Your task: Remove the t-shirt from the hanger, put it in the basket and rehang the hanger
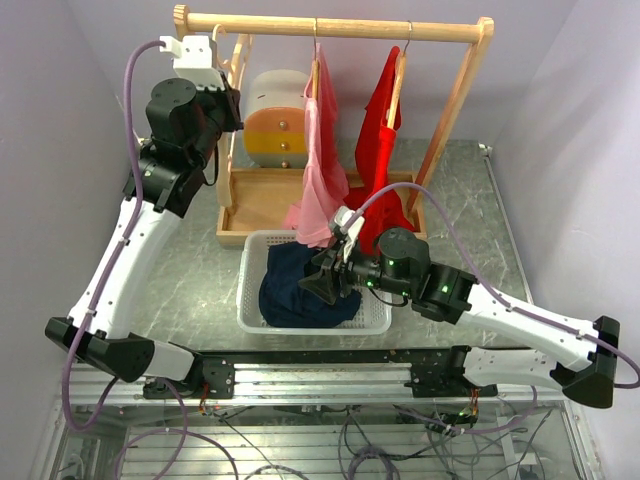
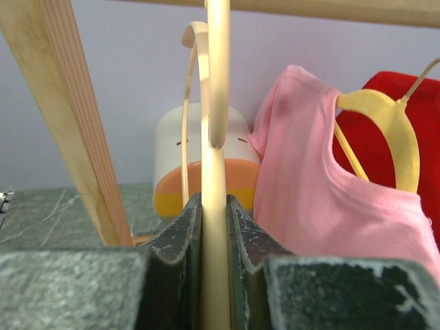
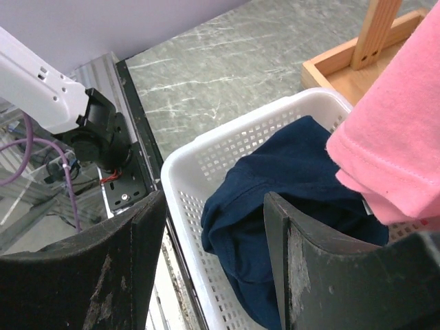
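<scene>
A pink t-shirt (image 1: pixel 320 165) hangs on a yellow hanger (image 2: pixel 392 124) from the wooden rail (image 1: pixel 330 27); a red t-shirt (image 1: pixel 380 150) hangs to its right. A navy t-shirt (image 1: pixel 300 290) lies in the white basket (image 1: pixel 252 285). My left gripper (image 1: pixel 232 100) is up by the rack's left post, shut on a bare pale hanger (image 2: pixel 214 137), which has no shirt on it. My right gripper (image 1: pixel 325 278) is open and empty well above the navy t-shirt (image 3: pixel 289 179), below the pink hem (image 3: pixel 399 137).
A white, orange and yellow toy drawer unit (image 1: pixel 277 115) stands behind the rack. The rack's wooden base tray (image 1: pixel 262 200) sits behind the basket. The rack's slanted posts (image 1: pixel 455 110) flank the clothes. The table's near edge rail (image 1: pixel 330 355) runs below the basket.
</scene>
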Controlling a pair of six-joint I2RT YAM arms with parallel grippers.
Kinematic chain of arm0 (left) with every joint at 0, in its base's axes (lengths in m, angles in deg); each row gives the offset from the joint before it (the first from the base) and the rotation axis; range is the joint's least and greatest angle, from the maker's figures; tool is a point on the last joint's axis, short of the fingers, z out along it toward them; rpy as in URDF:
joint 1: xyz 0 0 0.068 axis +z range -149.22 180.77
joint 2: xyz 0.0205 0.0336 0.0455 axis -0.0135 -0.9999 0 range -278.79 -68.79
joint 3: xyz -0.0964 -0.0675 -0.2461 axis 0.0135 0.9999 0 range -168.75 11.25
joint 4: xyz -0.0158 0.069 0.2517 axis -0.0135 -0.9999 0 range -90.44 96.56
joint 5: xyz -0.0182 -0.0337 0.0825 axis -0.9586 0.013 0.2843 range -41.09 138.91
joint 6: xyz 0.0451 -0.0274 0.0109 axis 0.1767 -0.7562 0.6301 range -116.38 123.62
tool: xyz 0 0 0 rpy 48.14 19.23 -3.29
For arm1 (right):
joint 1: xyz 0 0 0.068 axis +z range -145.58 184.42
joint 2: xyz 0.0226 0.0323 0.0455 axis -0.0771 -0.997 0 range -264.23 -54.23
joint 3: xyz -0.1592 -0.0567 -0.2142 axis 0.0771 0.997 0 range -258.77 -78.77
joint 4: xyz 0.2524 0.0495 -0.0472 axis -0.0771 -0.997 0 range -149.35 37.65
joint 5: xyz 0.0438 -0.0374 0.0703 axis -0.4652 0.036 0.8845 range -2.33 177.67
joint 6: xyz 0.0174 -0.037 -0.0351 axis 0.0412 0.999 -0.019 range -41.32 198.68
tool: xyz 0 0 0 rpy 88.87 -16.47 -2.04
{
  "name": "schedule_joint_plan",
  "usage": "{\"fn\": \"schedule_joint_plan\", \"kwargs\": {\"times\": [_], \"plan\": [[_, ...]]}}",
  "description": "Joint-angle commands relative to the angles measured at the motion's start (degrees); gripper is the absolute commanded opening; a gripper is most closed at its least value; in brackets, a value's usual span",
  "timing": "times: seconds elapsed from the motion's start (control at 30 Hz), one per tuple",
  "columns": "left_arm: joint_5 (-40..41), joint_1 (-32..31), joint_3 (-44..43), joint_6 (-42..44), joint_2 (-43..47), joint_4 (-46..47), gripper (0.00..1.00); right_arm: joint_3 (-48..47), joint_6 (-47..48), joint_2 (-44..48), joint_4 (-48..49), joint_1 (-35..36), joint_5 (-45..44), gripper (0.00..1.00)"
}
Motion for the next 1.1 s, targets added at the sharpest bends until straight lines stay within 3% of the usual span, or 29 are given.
{"fn": "schedule_joint_plan", "kwargs": {"times": [0.0,0.37,0.67,1.07], "plan": [[3.40,0.40,-3.91,0.47,-1.26,4.87,0.07,0.94,-0.60,0.36,1.99,0.25,1.34,0.58],[6.73,0.56,-10.19,0.91,-7.20,8.86,0.07,1.62,-1.43,-2.30,4.55,0.93,3.59,0.58],[6.38,2.59,-17.08,1.33,-14.02,5.70,0.07,2.53,-2.27,-3.34,6.57,1.49,4.63,0.59],[3.96,3.47,-12.72,0.55,-16.13,3.43,0.07,3.74,-1.77,-2.31,9.51,2.12,6.71,0.58]]}}
